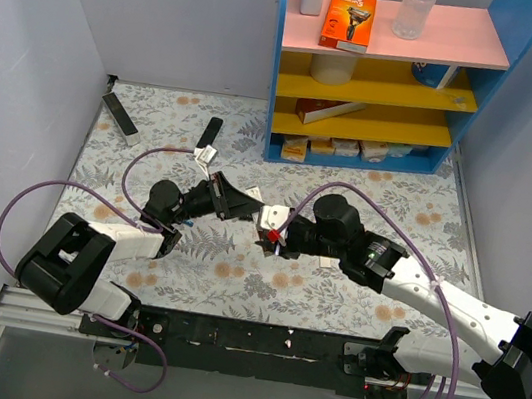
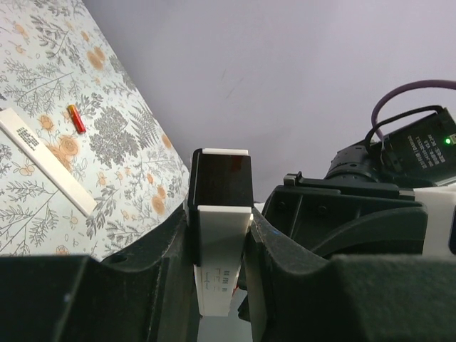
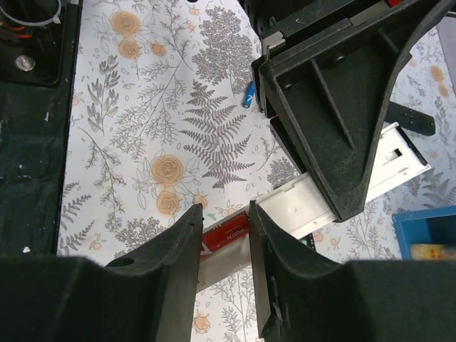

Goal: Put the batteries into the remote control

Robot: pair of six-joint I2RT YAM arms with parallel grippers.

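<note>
My left gripper [image 1: 240, 204] [image 2: 221, 214] is shut on the slim white remote control [image 2: 219, 249] [image 3: 342, 192] and holds it above the table. In the right wrist view one red battery [image 3: 226, 234] lies in the remote's open bay. My right gripper [image 3: 224, 206] [image 1: 272, 241] stands over it, its fingers a little apart, one at each end of the battery. A second red battery [image 2: 76, 118] lies on the floral table. The white back cover [image 2: 46, 160] lies beside it.
A blue cell [image 3: 249, 94] lies on the table below the grippers. Two black remotes [image 1: 120, 118] [image 1: 210, 135] lie at the back left. A blue shelf unit [image 1: 388, 67] with boxes and bottles stands at the back right. Grey walls close both sides.
</note>
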